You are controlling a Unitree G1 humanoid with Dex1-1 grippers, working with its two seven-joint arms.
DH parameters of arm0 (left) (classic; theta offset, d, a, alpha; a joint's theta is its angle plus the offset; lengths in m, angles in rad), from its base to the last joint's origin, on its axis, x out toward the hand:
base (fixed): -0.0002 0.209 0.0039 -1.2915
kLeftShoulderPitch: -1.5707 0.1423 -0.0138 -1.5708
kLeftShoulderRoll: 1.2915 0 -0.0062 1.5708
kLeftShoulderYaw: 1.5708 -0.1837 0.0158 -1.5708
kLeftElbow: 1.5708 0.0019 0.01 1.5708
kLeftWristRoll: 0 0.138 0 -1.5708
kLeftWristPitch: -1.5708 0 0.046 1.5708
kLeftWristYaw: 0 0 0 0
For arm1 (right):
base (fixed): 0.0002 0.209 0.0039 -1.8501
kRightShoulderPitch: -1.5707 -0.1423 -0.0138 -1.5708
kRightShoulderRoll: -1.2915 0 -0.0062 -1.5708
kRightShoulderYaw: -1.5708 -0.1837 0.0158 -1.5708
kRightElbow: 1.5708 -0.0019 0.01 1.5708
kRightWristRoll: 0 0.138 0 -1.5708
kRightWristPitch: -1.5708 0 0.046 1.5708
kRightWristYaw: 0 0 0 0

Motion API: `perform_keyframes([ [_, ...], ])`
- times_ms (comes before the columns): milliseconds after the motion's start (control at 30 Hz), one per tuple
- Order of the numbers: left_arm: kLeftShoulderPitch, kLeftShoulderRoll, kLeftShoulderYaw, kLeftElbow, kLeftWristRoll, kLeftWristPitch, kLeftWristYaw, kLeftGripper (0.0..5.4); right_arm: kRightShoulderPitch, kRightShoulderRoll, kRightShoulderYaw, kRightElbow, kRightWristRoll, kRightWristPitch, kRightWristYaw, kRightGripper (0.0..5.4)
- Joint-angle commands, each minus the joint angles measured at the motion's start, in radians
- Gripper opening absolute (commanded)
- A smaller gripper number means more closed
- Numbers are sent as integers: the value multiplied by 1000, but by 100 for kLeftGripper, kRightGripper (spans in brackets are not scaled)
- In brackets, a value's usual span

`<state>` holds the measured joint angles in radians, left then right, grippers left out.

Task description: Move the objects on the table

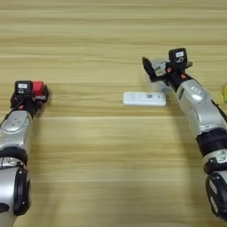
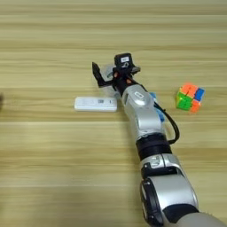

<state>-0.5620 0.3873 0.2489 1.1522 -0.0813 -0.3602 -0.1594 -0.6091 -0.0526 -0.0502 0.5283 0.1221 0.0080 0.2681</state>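
Right gripper (image 2: 103,76), fingers spread around the clear tape roll (image 2: 107,72) just behind the flat white rectangular bar (image 2: 95,104), could knock that bar if lowered carelessly, while the left gripper (image 1: 39,92), left of the bar, closes around the small red cube (image 1: 38,88).

Evenly and brightly lit from above, with soft diffuse light over the wooden table (image 1: 111,177) and no hard glare except faint highlights on the silver shells of the right arm (image 2: 142,108) and left arm (image 1: 15,128). Only short, weak shadows, hugging the white rectangular bar (image 1: 144,99) and puzzle cube (image 2: 190,97). Mildly soft throughout, with plank lines bowing slightly toward the top edge and smeared fine detail.
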Motion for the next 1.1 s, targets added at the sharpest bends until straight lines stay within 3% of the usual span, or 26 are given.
perform_keyframes([
  [33,-15,13,3,14,1,-9,6,315,-6,-5,-3,2,0,-4,-2,540],
  [300,-5,7,-2,-22,1,-24,-7,227,-6,-5,-1,-1,0,-2,-3,540],
  [567,57,-44,-46,-168,9,-36,-42,227,-7,-1,-1,-5,0,-2,-7,540],
  [833,141,-121,-111,-368,10,18,-65,227,-4,-1,-4,-18,3,1,-11,540],
  [1100,183,-158,-153,-455,17,78,-76,227,-2,-3,-10,-34,5,4,-14,540],
])
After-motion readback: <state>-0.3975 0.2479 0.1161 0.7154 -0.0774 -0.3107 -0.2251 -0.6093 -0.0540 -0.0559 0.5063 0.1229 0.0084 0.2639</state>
